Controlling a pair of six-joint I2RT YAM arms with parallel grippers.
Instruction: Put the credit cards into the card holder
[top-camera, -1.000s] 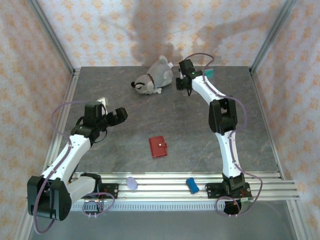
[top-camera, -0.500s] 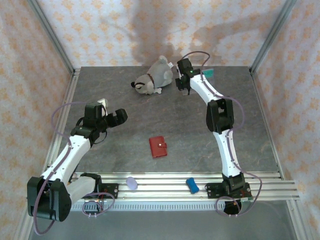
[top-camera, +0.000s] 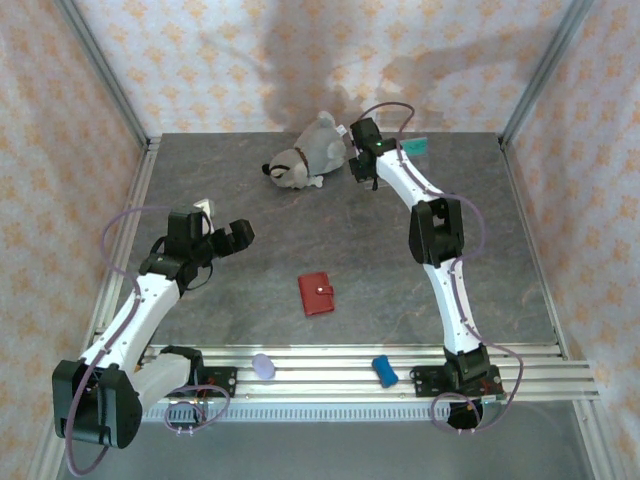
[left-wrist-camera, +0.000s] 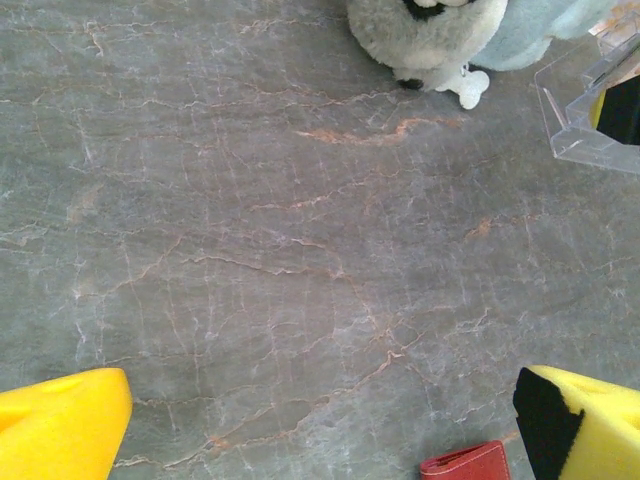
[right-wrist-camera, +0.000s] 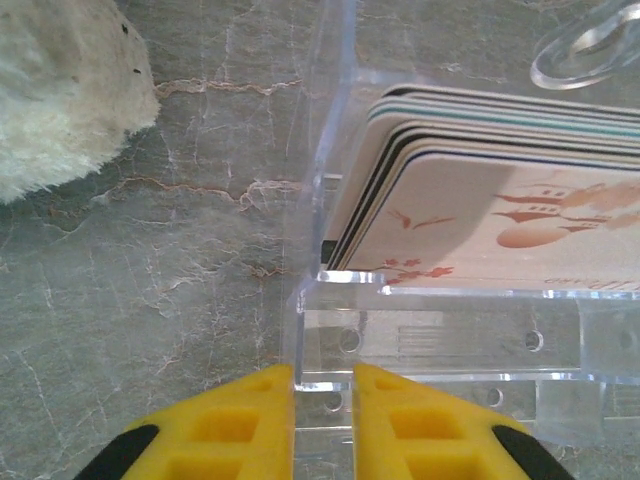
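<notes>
Yellow right claw (right-wrist-camera: 323, 388) on clear case (right-wrist-camera: 450, 338)

Stacked credit cards (right-wrist-camera: 500, 200) sit in a clear case (right-wrist-camera: 440, 340) just ahead of the right gripper (right-wrist-camera: 323, 420); plush dog (right-wrist-camera: 60, 90) to its left.

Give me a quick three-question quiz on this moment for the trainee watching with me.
1. True or false: the card holder lies closed on the table, with neither hand touching it.
2. Where are the credit cards?
A. Stacked in the clear case
B. Tucked in the card holder
C. Spread loose on the table
3. Which hand stands wide open over bare table?

Key
1. True.
2. A.
3. The left hand. The right hand has its fingers nearly together on a wall of the clear case.
</notes>
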